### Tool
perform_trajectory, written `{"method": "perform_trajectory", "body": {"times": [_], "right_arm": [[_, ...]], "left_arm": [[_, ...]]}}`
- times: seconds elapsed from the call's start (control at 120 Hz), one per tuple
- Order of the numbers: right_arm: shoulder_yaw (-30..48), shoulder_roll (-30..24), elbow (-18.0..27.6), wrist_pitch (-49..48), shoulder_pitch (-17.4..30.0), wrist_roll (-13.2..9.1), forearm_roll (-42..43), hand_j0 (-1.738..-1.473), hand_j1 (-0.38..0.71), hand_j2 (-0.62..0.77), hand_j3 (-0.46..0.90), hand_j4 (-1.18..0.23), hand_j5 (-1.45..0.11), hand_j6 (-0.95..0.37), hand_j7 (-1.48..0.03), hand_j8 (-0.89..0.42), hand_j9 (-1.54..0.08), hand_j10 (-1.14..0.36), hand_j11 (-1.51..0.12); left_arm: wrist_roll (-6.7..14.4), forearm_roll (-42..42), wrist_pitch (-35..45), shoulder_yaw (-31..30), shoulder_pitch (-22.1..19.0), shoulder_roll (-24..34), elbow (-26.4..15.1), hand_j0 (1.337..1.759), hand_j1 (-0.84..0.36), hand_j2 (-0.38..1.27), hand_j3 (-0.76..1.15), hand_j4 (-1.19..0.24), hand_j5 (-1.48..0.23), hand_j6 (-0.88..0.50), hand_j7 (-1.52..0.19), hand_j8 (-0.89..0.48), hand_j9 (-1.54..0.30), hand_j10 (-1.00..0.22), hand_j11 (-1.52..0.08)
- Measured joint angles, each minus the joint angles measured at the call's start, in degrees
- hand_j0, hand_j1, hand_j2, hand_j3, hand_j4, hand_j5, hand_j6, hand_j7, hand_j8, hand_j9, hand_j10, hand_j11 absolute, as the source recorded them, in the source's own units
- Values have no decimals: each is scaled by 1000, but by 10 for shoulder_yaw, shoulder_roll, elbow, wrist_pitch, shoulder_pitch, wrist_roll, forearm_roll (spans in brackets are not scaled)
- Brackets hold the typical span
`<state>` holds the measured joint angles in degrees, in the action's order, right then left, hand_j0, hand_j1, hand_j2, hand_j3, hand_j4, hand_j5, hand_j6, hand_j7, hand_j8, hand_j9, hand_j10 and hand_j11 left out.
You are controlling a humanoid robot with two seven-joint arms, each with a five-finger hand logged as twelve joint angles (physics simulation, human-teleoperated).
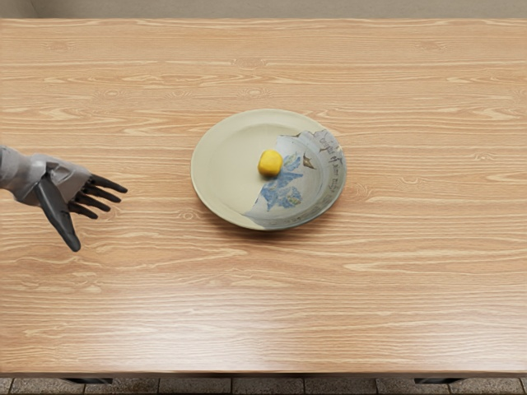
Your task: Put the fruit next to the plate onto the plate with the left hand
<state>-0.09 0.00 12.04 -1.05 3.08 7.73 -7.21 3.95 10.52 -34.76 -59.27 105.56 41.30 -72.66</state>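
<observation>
From where I stand, the small yellow fruit (pixel 269 162) lies on the plate (pixel 226 164), a little right of its centre, at the edge of the blue-grey patterned patch. The left hand (pixel 70 193) hangs at the left edge of the frame, well apart from the plate, with its dark fingers spread and nothing in them. I'd judge the placing done. What counts now is keeping that hand clear and low-risk: any move should go away from the rim, so nothing gets nudged. The fruit is rounded and lumpy and looks likely to roll. The plate is a shallow, smooth, cream-glazed round. The table (pixel 263 313) is pale wood with long grain.
</observation>
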Motion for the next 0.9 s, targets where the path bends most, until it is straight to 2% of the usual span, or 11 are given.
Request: {"method": "perform_trajectory", "body": {"times": [0.9], "right_arm": [[0,0,0,0,0,0,0,-1658,-337,-2,0,-10,-13,-10,-13,-10,-13,-10,-13]], "left_arm": [[0,-1,-2,-1,0,0,0,1658,341,1,0,-7,-9,-7,-9,-7,-9,-7,-9]]}}
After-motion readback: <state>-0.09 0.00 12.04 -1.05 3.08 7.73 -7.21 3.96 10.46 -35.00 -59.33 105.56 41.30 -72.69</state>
